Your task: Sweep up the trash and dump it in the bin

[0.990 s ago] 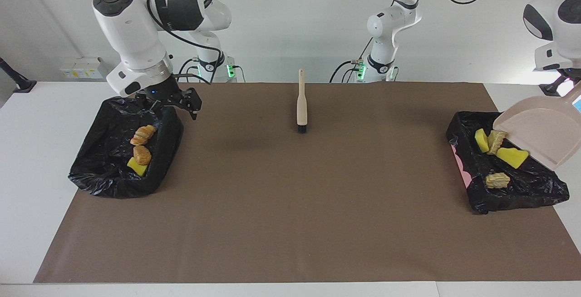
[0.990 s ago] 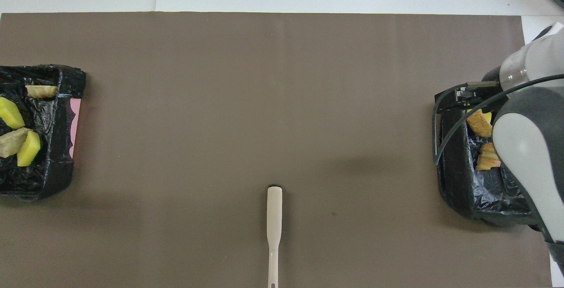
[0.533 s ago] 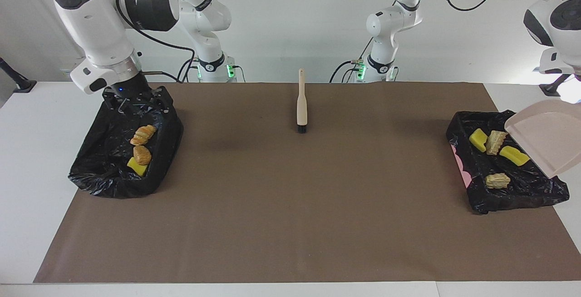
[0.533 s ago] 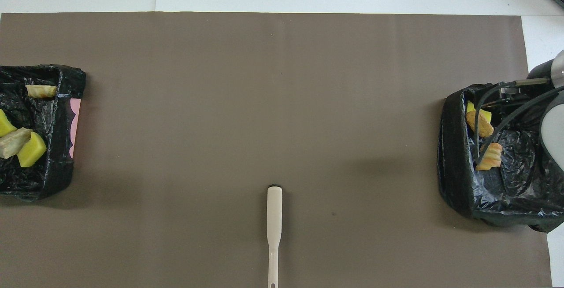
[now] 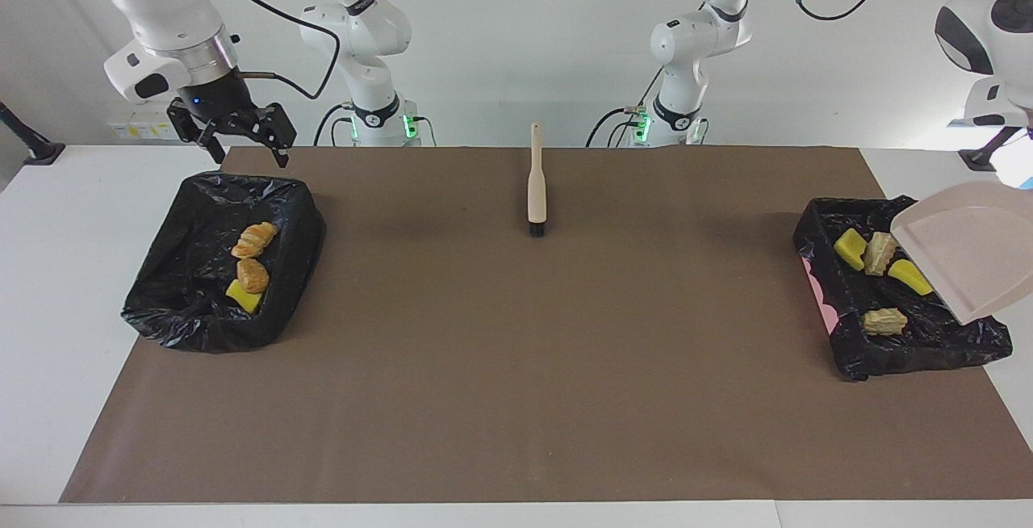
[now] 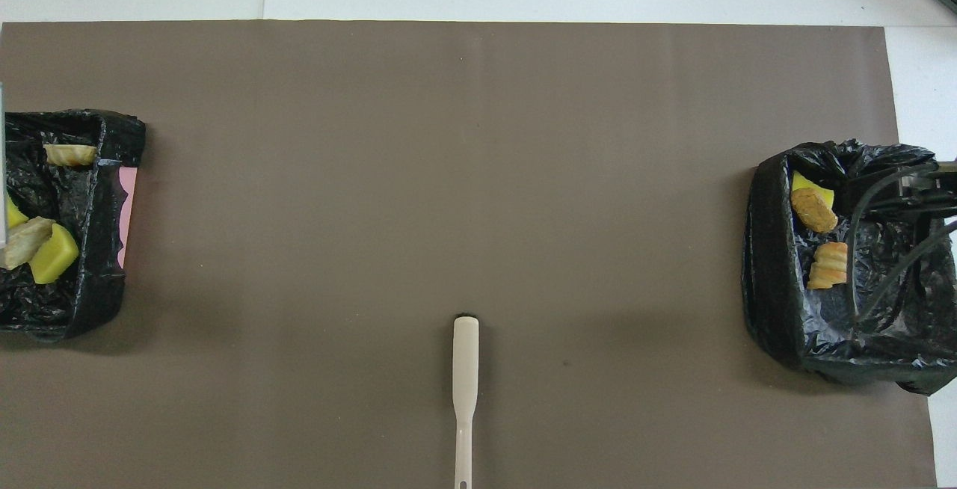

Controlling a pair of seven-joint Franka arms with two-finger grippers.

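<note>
Trash all binned: four scraps point(image 5: 876, 274) lie in the bin point(image 5: 815, 225) at frame right, three scraps point(image 5: 250, 266) in the bin point(image 5: 303, 229) at frame left. Since a second ago the dustpan point(image 5: 960, 249) has levelled off above the first bin; its gripper is out of frame, clamped on it I judge. Right gripper point(image 5: 242, 140) has lifted to upper left, fingers wide, empty. Brush point(image 5: 537, 185) lies mid-mat. Dumping looks done.

You see two white arms with dark grey joint caps, black cables looped alongside, green lights at their bases, and a black right gripper point(image 5: 239, 134).
</note>
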